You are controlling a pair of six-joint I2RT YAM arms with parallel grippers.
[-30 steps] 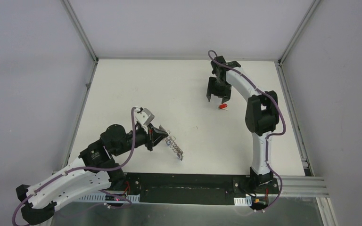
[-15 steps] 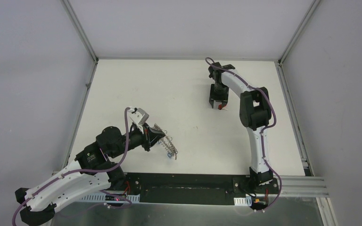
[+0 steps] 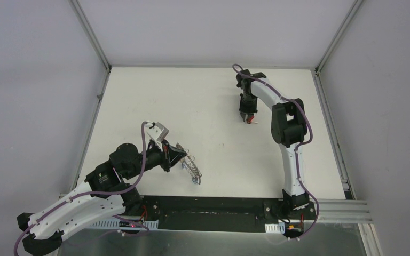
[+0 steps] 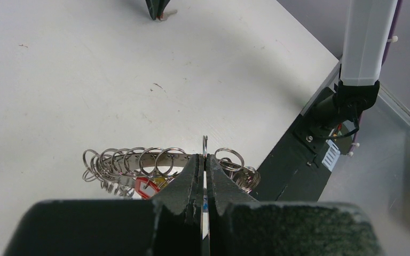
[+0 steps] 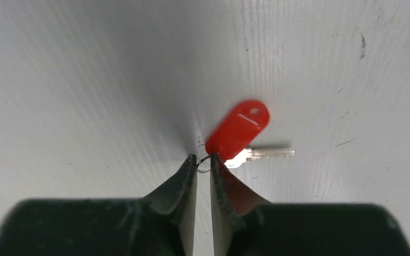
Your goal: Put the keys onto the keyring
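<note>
One key, the red-tagged key (image 5: pixel 238 129), is lying loose on the table (image 3: pixel 155 96) in its far half, right of the middle. The right gripper (image 5: pixel 203 160) is standing directly at the key's near end. Its jaws are sitting almost together, with the key's small wire loop (image 5: pixel 204 163) between the tips and seeming to touch both. I judge that it is pinching the loop, though how firm that hold is cannot be told.

From the tips, the oval tag is slanting away up and to the right in the wrist view, and the metal blade (image 5: pixel 267 153) is pointing off to the right beneath it. The key's whole length is therefore trailing to one side of the grip, and it will likely be hanging from the loop once lifted.

The keyring (image 4: pixel 155 160) is sitting well apart, toward the near edge and left of the middle. There the left gripper (image 4: pixel 205 160) is clamping its flat rim, jaws fully together on the metal. The right arm is by far the nearer to the key, so the carry will be running toward the near left.
</note>
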